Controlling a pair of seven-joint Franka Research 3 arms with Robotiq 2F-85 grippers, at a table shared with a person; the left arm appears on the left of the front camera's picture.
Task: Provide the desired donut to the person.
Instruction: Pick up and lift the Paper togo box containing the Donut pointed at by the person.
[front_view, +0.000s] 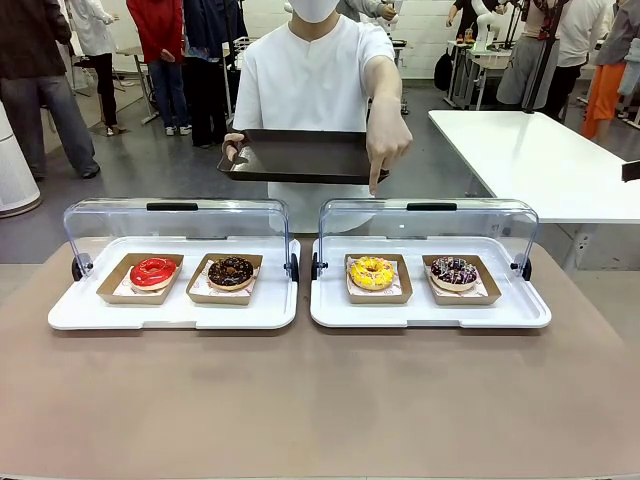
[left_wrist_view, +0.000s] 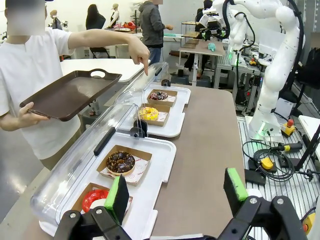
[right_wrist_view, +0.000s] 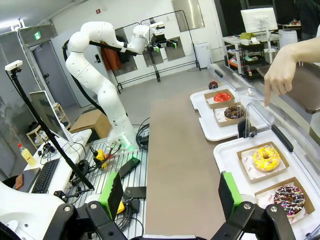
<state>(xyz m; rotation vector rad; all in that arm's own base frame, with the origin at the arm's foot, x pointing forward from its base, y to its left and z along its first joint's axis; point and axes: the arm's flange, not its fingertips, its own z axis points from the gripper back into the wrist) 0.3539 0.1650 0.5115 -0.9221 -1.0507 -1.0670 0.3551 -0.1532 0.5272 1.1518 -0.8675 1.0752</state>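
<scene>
Left gripper & right gripper: jaws spread wide, nothing held, both well short of yellow donut. That donut, in a box on white tray, is pointed at by person's hand from behind it. Risks: sprinkled donut just beside it may be taken by mistake; raised lid behind it may be struck on approach.
</scene>
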